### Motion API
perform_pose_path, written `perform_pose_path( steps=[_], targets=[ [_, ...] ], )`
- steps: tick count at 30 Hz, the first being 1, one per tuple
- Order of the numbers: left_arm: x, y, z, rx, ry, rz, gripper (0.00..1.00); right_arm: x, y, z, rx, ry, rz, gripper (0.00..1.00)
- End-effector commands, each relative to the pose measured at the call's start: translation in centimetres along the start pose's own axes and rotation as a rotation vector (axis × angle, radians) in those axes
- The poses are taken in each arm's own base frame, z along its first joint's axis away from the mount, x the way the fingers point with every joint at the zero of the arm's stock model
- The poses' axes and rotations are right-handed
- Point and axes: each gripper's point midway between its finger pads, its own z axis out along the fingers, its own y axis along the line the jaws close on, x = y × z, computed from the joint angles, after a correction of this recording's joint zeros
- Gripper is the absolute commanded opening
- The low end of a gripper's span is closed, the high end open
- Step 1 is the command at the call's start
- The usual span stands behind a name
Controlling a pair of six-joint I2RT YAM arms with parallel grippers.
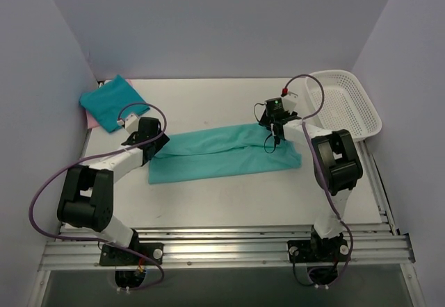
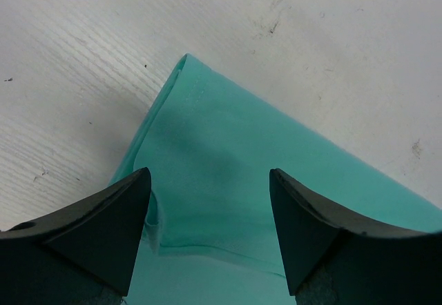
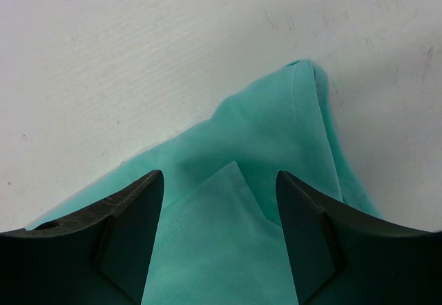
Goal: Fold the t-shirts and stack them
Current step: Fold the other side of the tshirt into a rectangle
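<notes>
— Biggest first?

— White table [image 1: 229, 203], scuffed. Across its middle, a long tee [image 1: 222, 155]: teal, folded into a band running left to right, lying flat.

— Anything else on the table?

— At its far right corner, a white mesh basket [image 1: 345, 103]. At its far left corner, a folded tee [image 1: 111, 102], slightly bluer, lying on a pink tee [image 1: 88, 117] with only a sliver showing along the wall side.

— And the grippers?

— Left gripper [image 2: 209, 181] left of the table's middle, over the long tee's left end. Fingers spread wide, a corner of the cloth lying between them on the table, nothing clamped. Right gripper [image 3: 219, 181] right of the table's middle, over the other end. Likewise wide open, with a rounded corner and a small folded flap of teal between the fingers, nothing pinched.

— Touching the cloth?

— Cannot tell for either; fingertips close above it at least.
</notes>
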Motion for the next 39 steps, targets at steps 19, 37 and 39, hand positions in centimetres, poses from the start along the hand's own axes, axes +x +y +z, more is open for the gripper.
perform_pose_path(
  steps=[19, 37, 39],
  targets=[
    [-1.6, -1.0, 0.9, 0.026, -0.042, -0.013, 0.78, 1.1, -0.1, 1.1, -0.015, 0.027, -0.021, 0.25],
    [-1.6, -0.1, 0.8, 0.009, -0.041, -0.014, 0.78, 2.7, -2.0, 1.2, -0.017, 0.054, -0.003, 0.00],
    [-1.7, -0.1, 0.6, 0.013, -0.043, -0.016, 0.78, 2.3, -2.1, 0.7, -0.020, 0.045, 0.000, 0.00]
  ],
)
